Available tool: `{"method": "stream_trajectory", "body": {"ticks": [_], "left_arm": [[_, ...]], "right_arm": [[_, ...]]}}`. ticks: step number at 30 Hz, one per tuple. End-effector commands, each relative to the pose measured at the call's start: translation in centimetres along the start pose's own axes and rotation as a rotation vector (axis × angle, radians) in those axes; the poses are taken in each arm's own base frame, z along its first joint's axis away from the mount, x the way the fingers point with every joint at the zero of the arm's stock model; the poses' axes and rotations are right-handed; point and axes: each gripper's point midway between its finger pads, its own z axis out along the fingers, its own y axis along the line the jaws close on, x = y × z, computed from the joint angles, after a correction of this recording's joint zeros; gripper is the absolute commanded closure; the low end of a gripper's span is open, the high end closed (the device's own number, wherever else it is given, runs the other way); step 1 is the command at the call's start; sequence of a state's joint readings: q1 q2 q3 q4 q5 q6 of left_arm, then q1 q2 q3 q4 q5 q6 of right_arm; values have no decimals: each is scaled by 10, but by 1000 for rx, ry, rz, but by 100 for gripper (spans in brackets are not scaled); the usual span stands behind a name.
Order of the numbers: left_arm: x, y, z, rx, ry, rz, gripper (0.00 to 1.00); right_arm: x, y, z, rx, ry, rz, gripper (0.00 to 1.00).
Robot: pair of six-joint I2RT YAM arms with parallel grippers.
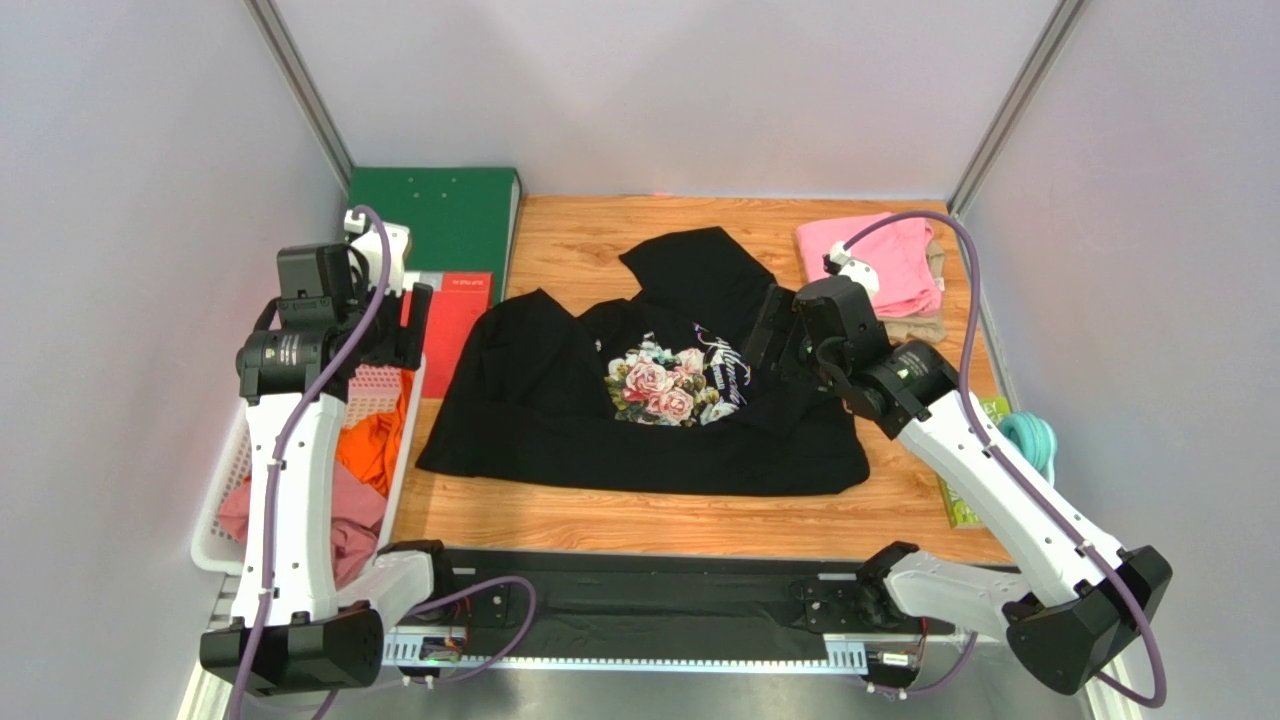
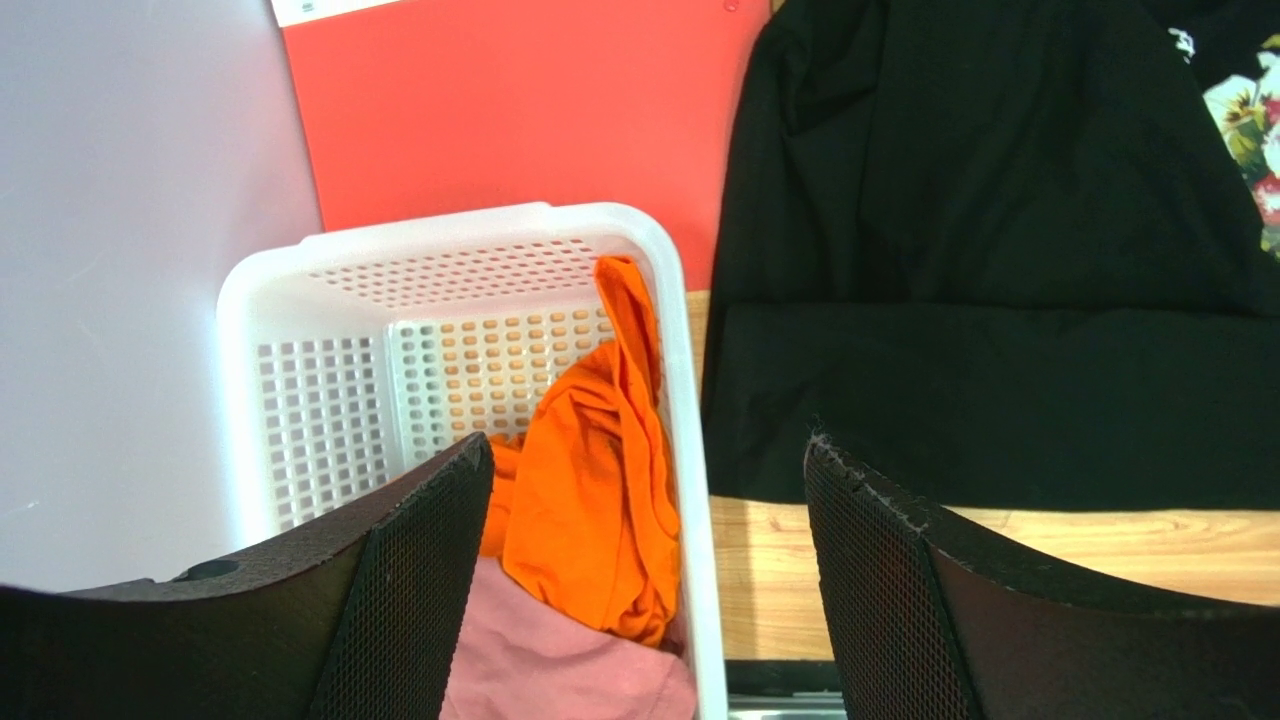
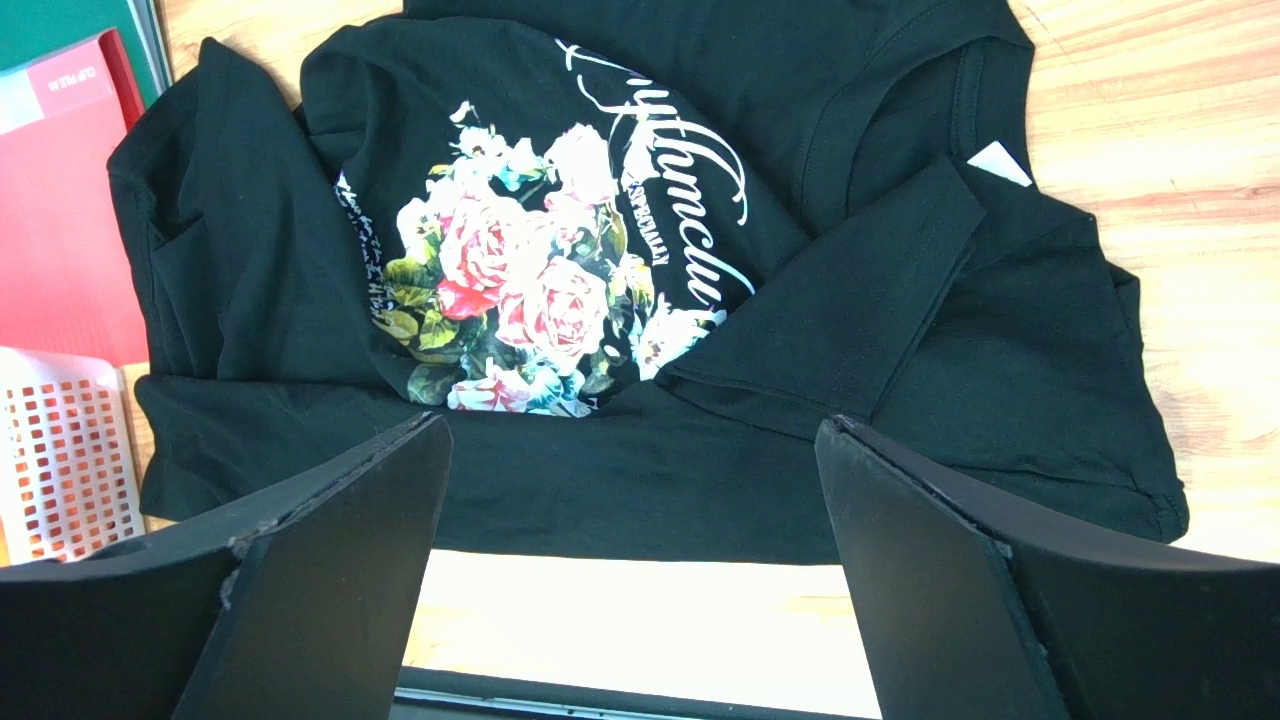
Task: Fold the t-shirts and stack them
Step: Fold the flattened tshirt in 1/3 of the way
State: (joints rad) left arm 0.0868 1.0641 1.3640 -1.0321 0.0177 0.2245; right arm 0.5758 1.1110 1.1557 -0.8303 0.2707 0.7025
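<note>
1. While both arms hang above the light wooden tabletop (image 1: 631,522), the large black t-shirt with a pink-rose print and white script (image 1: 601,435) lies spread across its middle. The print faces up, and one sleeve is folded in over the body beside the print.
2. The right hand (image 3: 633,425) is released, its fingers wide apart with nothing between them. It hovers over the shirt's near right part, with the rose print just beyond the gap.
3. The left hand (image 2: 646,450) is also spread and empty. It is poised over the right wall of a white perforated plastic basket (image 2: 451,240), and the black shirt's left edge lies just to its right.
4. A crumpled orange t-shirt (image 2: 601,480) sits inside the basket on a dusty-rose one (image 2: 556,668), directly below the left hand.
5. A folded pink t-shirt (image 1: 879,258) rests on a beige one (image 1: 920,326) at the far right corner, just behind the right hand.
6. A flat red binder (image 2: 526,105) lies beside the black shirt's left sleeve, with a green binder (image 1: 436,210) beyond it.
</note>
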Motion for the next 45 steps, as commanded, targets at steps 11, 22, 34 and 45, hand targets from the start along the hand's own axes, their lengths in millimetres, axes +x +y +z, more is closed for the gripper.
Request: {"method": "stream_trajectory", "body": {"ticks": [11,22,34,45], "left_arm": [[8,-19,-5,113,9,48,12],[7,-17,-11,103,-13,66,17],[8,-15,-16,84,-15,75,17],[11,-12,-16,69,-12,82,16]], "right_arm": [[-12,6,-3,-9,-44,8,0],[-14,5,-7,-6,-50,12,0],[-16,4,-11,-9,-58,19,0],[-15,4,-9,-5,-55,16,0]]}}
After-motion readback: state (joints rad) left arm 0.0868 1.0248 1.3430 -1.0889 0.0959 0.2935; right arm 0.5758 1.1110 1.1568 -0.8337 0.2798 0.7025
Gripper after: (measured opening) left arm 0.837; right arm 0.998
